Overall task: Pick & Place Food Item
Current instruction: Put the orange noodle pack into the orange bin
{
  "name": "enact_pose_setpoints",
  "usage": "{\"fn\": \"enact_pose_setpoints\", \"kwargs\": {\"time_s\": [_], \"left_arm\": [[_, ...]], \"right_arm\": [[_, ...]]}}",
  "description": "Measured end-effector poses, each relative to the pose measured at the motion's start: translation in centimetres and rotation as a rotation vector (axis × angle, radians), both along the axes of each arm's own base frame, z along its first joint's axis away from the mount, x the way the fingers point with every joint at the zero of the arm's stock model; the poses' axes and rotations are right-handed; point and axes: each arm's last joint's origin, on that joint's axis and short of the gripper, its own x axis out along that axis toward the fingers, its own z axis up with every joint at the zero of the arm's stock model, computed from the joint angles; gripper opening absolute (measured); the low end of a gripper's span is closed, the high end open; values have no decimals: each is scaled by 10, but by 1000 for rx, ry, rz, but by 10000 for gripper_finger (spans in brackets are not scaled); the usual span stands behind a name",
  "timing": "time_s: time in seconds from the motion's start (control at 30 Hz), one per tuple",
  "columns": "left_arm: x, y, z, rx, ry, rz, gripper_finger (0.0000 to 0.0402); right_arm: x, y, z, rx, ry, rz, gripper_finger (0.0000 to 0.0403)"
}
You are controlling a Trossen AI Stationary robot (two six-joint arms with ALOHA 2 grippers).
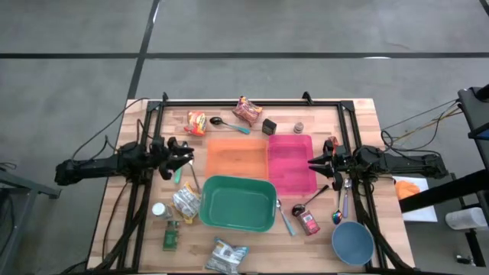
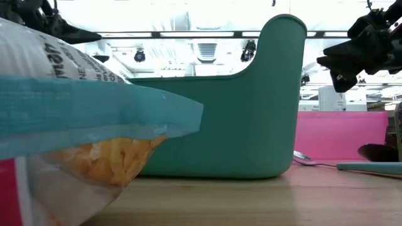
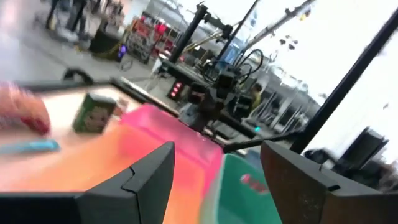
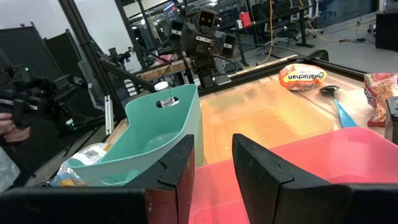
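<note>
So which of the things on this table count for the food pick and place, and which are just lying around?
For the job:
- snack packet
- noodle packet
- chip bag
- green bin
- orange tray
- pink tray

Lying about:
- black spoon
- blue bowl
- small can

Both arms are dark, nearly black, built of blocky jointed segments with thin black cables trailing off behind them. Each gripper, left [image 1: 186, 155] and right [image 1: 314, 163], carries two broad, angular matte fingers [image 4: 177, 171]; any markings seem too small to read.
</note>
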Motion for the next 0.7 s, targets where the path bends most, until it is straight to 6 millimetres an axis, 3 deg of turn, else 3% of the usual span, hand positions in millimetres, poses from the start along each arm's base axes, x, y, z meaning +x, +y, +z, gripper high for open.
{"fn": "enact_pose_setpoints", "kwargs": {"time_s": [0.23,0.47,0.7], "left_arm": [[-5,-1,21,-105,14,-36,239],[-8,1,64,-100,169,76,239],[8,6,104,-139,343,188,239]], "right_arm": [[0,0,0,0,0,0,107],[0,0,0,0,1,0,107],[0,0,0,0,0,0,107]]}}
